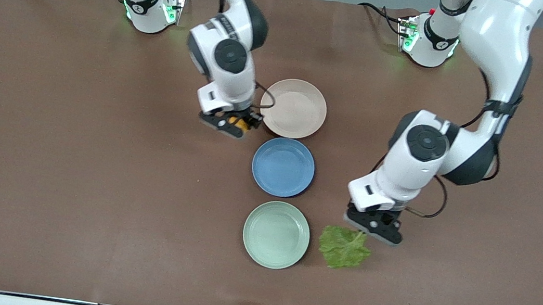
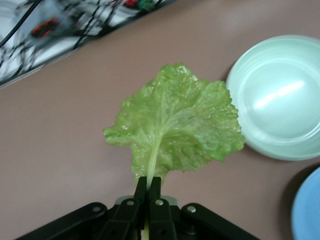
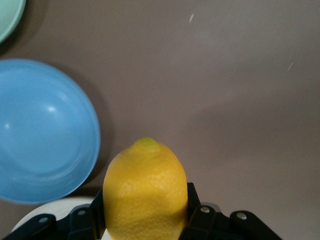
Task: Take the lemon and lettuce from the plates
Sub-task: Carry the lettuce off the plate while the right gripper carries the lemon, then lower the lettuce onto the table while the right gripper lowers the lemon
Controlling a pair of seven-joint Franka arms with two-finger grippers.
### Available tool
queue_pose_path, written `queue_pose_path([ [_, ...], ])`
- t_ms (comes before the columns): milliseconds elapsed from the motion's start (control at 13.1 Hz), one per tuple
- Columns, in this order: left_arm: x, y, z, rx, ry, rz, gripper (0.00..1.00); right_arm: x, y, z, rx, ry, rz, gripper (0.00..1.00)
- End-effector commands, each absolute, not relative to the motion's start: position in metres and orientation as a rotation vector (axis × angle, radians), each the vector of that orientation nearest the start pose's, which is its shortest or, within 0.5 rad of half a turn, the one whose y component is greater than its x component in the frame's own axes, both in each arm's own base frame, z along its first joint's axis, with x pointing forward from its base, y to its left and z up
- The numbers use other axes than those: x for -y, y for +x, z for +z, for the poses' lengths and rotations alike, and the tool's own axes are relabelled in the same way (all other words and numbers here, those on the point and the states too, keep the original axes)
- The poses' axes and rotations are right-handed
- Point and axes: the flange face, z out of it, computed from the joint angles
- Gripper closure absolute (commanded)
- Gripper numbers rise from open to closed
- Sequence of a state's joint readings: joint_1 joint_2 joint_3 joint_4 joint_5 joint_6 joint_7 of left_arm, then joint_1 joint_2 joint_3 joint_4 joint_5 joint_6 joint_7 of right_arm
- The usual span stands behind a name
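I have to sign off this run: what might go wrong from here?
The left gripper pinches only the pale stem of the crinkled green lettuce leaf, so it may slip or tear. The right gripper holds the smooth yellow lemon low on its rounded body; it might squirt out.

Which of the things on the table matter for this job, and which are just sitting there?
Part of the job:
- lemon, held in the right gripper
- lettuce, stem pinched by the left gripper
- pink plate
- green plate

Just sitting there:
- blue plate, between the other two
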State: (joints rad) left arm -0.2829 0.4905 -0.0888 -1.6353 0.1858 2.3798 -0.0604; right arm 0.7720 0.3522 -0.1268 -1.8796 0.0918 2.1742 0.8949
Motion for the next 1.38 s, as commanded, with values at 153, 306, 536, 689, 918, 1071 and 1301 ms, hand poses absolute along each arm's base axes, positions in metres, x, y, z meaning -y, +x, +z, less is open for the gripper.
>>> queue_pose_path([
  [153, 0.134, 0.621, 0.339, -0.624, -2.960, -0.235, 0.99, -0.225, 0.549, 0.300, -0.190, -3.137, 0.138, 1.00],
  [306, 0.102, 0.609, 0.313, -0.583, -2.971, -0.174, 0.99, -0.151, 0.564, 0.277, -0.058, -3.124, 0.067, 1.00],
  [536, 0.067, 0.598, 0.266, -0.516, -3.004, -0.191, 0.99, -0.088, 0.576, 0.247, 0.048, -3.128, 0.039, 1.00],
  [689, 0.051, 0.598, 0.248, -0.472, -3.019, -0.174, 0.98, -0.065, 0.580, 0.235, 0.090, -3.128, 0.044, 1.00],
  [918, 0.052, 0.592, 0.238, -0.450, -3.032, -0.147, 0.96, -0.052, 0.590, 0.220, 0.122, -3.132, 0.022, 1.00],
  [1071, 0.052, 0.590, 0.232, -0.449, -3.036, -0.128, 0.94, -0.028, 0.598, 0.209, 0.149, -3.126, 0.032, 1.00],
  [1301, 0.054, 0.590, 0.226, -0.454, -3.038, -0.115, 0.83, -0.024, 0.598, 0.201, 0.150, -3.126, 0.049, 1.00],
])
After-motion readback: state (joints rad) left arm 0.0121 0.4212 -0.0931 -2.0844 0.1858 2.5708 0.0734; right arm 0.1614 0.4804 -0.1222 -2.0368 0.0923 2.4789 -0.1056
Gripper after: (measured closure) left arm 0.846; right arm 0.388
